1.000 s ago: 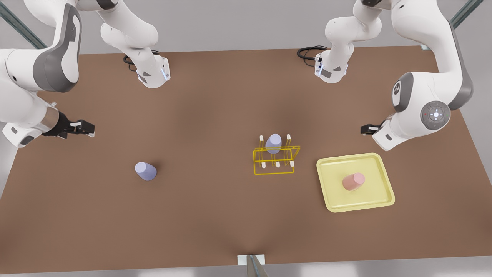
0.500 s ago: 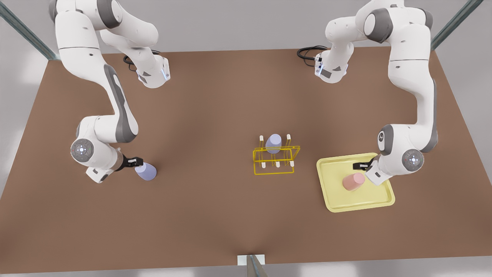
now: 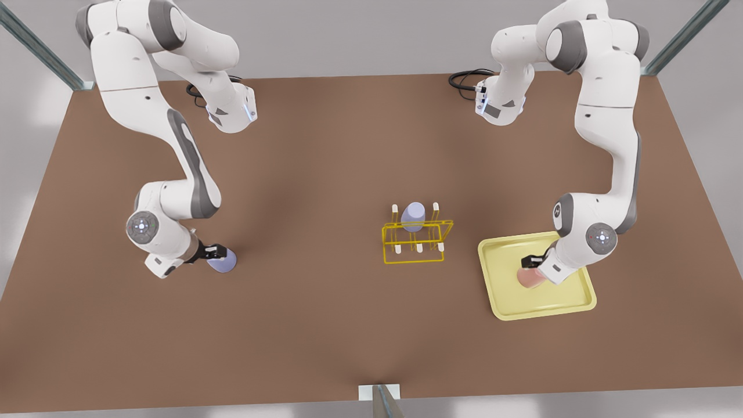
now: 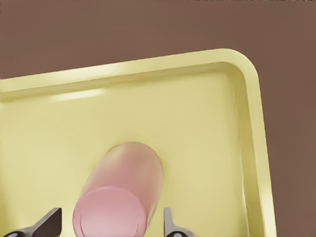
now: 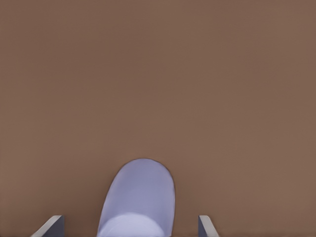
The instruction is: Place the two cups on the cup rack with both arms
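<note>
Left hand point(image 4: 109, 224) spread, straddling the pink tumbler point(image 4: 121, 190) in the smooth tray point(image 4: 252, 148); right hand point(image 5: 129, 226) spread around the upright lavender tumbler point(image 5: 138, 197) on the tabletop point(image 5: 158, 74).

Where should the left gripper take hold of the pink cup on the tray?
Grip the pink cup across its round side wall, coming in from above, as the left gripper does now. The cup stands on the pale-yellow tray; its plain handleless body offers no other hold. The open fingers already flank it with gaps, so closing there should work.
</note>
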